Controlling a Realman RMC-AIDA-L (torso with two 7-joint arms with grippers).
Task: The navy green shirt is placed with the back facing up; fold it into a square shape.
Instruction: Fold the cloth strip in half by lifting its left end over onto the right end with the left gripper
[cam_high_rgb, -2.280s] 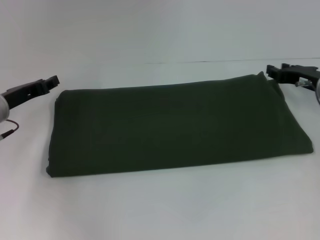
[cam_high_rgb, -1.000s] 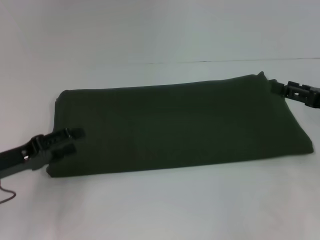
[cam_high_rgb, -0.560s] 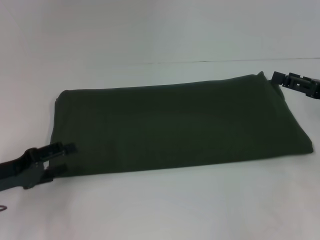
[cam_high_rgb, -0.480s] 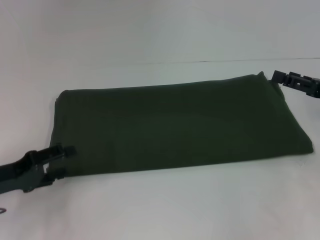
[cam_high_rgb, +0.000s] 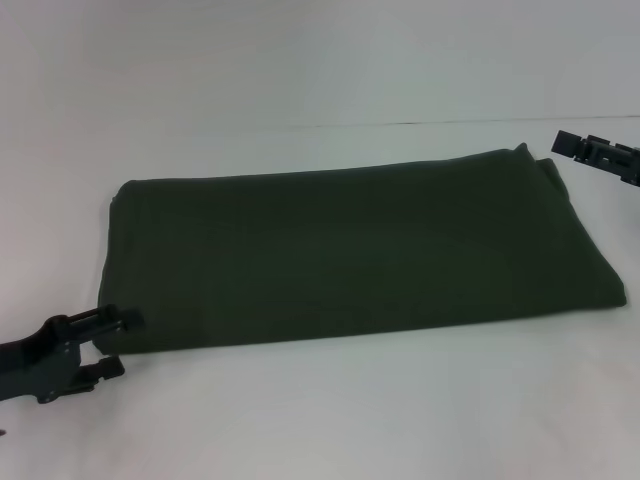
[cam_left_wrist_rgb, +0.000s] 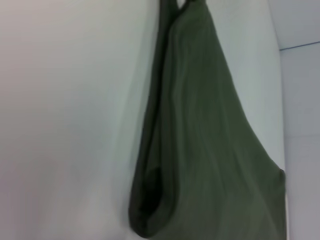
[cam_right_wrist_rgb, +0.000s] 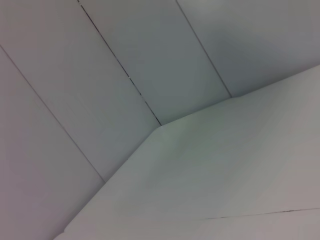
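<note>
Left end effector (cam_high_rgb: 118, 342) — white table (cam_high_rgb: 330, 410)

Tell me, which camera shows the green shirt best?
The head view: the whole folded shirt lies flat on the table, every edge visible. The left wrist view catches only one end of it, close up along its layered edge. The right wrist view shows none of it.

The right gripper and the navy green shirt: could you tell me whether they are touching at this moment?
Apart. In the head view, the right gripper hangs beyond the far right corner of the navy green shirt, with a strip of white table plainly visible between them.
</note>
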